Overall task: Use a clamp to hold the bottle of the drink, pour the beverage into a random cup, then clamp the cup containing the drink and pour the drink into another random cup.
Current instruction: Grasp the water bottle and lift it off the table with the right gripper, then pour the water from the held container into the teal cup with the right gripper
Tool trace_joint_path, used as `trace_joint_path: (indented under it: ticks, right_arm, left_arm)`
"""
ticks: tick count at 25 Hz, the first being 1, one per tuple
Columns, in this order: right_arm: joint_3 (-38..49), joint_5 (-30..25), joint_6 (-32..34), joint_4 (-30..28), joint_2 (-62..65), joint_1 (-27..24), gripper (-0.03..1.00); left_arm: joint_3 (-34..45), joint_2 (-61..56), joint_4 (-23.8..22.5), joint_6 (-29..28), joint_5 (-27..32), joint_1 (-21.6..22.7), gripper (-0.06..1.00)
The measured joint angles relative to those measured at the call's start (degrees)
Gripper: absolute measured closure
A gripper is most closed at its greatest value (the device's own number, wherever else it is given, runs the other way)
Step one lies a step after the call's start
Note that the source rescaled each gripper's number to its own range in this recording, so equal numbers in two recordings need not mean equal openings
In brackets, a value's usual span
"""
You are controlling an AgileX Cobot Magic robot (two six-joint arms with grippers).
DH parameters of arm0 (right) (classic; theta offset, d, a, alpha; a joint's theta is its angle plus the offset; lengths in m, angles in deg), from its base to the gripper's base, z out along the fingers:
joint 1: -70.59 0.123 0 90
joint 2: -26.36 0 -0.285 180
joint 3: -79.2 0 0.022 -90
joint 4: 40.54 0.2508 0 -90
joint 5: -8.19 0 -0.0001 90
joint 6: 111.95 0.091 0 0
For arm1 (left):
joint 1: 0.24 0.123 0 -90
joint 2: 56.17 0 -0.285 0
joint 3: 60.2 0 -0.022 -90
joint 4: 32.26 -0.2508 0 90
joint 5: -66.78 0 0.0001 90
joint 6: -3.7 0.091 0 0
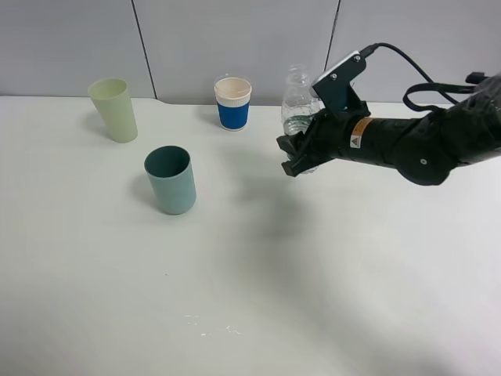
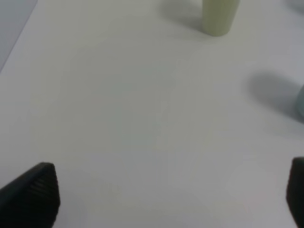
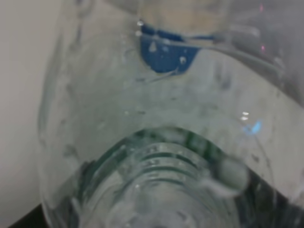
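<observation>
A clear plastic bottle (image 1: pixel 298 100) with some clear liquid is held upright above the back right of the white table. My right gripper (image 1: pixel 297 155) is closed around its lower part, and its black fingers hide the bottle's base. In the right wrist view the bottle (image 3: pixel 161 133) fills the frame. A blue-and-white paper cup (image 1: pixel 232 103) stands just left of the bottle. A teal cup (image 1: pixel 171 179) stands nearer the front left and a pale green cup (image 1: pixel 114 110) at the back left. My left gripper (image 2: pixel 166 199) is open and empty over bare table, and is out of the exterior view.
The white table (image 1: pixel 258 298) runs to a grey wall behind the cups. The left wrist view shows the pale green cup (image 2: pixel 219 16) and the edge of the teal cup (image 2: pixel 300 102). The right arm's black cable (image 1: pixel 423 78) loops above the arm.
</observation>
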Motion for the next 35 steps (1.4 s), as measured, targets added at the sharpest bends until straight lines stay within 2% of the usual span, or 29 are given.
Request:
trace_joint_path:
  ticks: [5,9,15,21,28,31,35]
  right_arm:
    - [-6.4,-3.8,-0.6,-0.3,0.0,3.5,0.97]
    - [-10.4,-7.0,-0.6,-2.9,-0.1,5.3,0.97]
    - [-17.5,-16.8,2.5,-7.1,-1.1,6.9,0.97]
    - [-23.8,-26.2,7.9,-16.5,-5.0,9.5,0.97]
    - [-29.2,-28.2,10.9,-29.9,-8.5,13.0,0.97]
    - [-31.2,-30.6,11.0,-35.8,-10.0,13.8,0.97]
    - [-33.7,-33.4,11.3,-40.5,-11.8,14.6,0.97]
  left_arm:
    - [0.0,0.0,0.0,0.0,0.0,0.0,0.05]
    - [0.0,0.0,0.0,0.0,0.0,0.0,0.05]
    - [0.0,0.0,0.0,0.0,0.0,0.0,0.05]
    - [0.0,0.0,0.0,0.0,0.0,0.0,0.05]
    - [0.0,0.0,0.0,0.0,0.0,0.0,0.05]
    - [0.0,0.0,0.0,0.0,0.0,0.0,0.05]
    - [0.0,0.0,0.0,0.0,0.0,0.0,0.05]
